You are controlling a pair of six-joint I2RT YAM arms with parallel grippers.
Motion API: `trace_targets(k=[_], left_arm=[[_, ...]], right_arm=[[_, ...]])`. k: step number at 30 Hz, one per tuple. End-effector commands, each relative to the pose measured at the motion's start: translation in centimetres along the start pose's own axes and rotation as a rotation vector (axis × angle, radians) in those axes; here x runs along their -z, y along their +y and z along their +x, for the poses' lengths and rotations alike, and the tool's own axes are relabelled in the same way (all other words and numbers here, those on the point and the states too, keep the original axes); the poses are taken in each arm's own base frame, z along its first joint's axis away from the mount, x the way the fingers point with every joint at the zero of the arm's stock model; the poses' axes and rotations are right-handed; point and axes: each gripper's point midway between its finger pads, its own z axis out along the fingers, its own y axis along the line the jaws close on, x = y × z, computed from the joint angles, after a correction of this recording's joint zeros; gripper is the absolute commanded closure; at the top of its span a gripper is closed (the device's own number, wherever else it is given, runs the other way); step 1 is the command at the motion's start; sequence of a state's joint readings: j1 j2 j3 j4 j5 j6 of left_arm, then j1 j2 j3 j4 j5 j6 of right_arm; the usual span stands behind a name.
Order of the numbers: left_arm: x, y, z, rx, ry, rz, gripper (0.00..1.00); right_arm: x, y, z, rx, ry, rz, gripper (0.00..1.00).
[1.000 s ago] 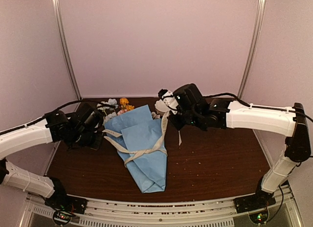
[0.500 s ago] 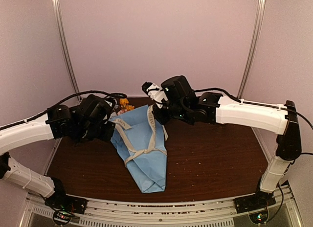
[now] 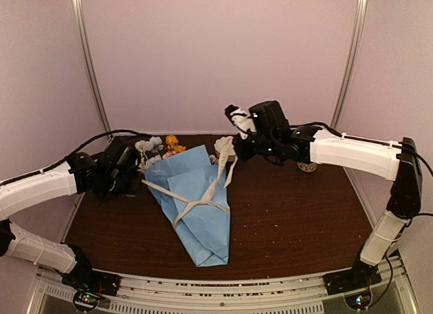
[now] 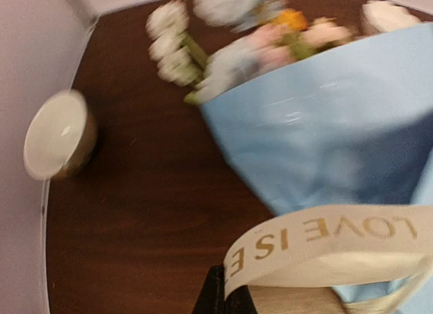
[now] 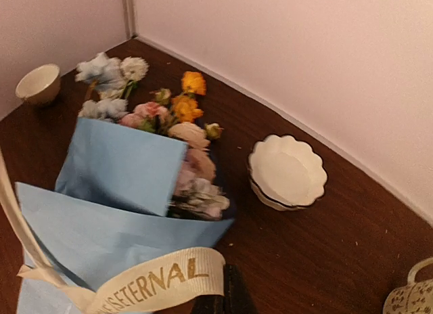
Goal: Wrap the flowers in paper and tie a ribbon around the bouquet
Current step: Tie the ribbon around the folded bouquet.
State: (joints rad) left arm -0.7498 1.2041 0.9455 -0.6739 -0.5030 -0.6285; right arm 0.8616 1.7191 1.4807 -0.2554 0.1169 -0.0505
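The wrapping looks done; the paper [image 3: 206, 233] lies on the worktop [image 3: 304, 219] folded into a cone around the flowers [image 3: 159, 148], with the blooms poking out at the wide far-left end and the point towards the arms. The ribbon [image 3: 191, 205] crosses once over the middle of the cone, and its two strands run out to either side. The left pincer [image 4: 225, 294] is closed tight on one printed end, just left of the cone; the right pincer [image 5: 220, 294] is clamped on the other, raised beyond the far-right edge. No bow shows; by my reckoning the knot needs cinching, then a bow; whether the ribbon passes under the cone I cannot tell.
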Motion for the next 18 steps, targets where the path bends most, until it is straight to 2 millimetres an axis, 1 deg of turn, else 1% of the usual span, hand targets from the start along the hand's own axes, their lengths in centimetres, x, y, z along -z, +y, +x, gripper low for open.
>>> trace_targets(k=[1,2,3,4,5,6,7,8,9,10,12,14,15,18], left_arm=[[-0.8,7.3,7.2,0.386,0.095,-0.087,1.00],[-0.8,7.9,8.4,0.478,0.088,-0.062,1.00],[-0.9,8.8,9.9,0.567,0.092,-0.034,1.00],[-1.5,9.6,12.1,0.644,0.124,-0.032,1.00],[-2.0,10.2,14.0,0.708,0.153,-0.031,1.00],[-2.3,10.7,15.5,0.754,0.174,-0.035,1.00],[-2.3,11.1,16.4,0.783,0.177,-0.044,1.00],[-2.1,11.6,16.9,0.802,0.172,-0.064,1.00],[-1.9,12.0,17.1,0.810,0.162,-0.080,1.00],[-1.7,12.4,17.1,0.814,0.155,-0.093,1.00],[-1.6,13.0,17.2,0.808,0.162,-0.113,1.00],[-1.8,13.3,17.7,0.795,0.190,-0.136,1.00],[-1.9,13.3,17.8,0.793,0.199,-0.139,1.00],[-1.8,13.9,17.9,0.810,0.200,-0.178,1.00]], right_arm=[[1.9,-16.6,11.8,-0.557,0.078,0.197,1.00],[3.0,-18.9,15.6,-0.662,0.089,0.230,1.00],[4.1,-20.7,18.8,-0.756,0.091,0.250,1.00],[5.4,-22.3,21.6,-0.846,0.086,0.273,1.00],[6.5,-23.6,24.0,-0.923,0.072,0.292,1.00],[7.6,-24.4,25.8,-0.989,0.055,0.298,1.00],[8.5,-25.3,27.5,-1.047,0.036,0.313,1.00],[9.4,-26.2,28.6,-1.094,0.014,0.326,1.00],[10.3,-27.0,29.8,-1.136,0.001,0.347,1.00],[11.1,-27.8,30.6,-1.168,-0.017,0.365,1.00],[12.4,-29.4,31.7,-1.217,-0.060,0.404,1.00],[13.0,-30.3,32.3,-1.247,-0.079,0.422,1.00],[13.7,-31.1,33.0,-1.266,-0.090,0.445,1.00],[14.7,-31.9,34.1,-1.292,-0.107,0.485,1.00]])
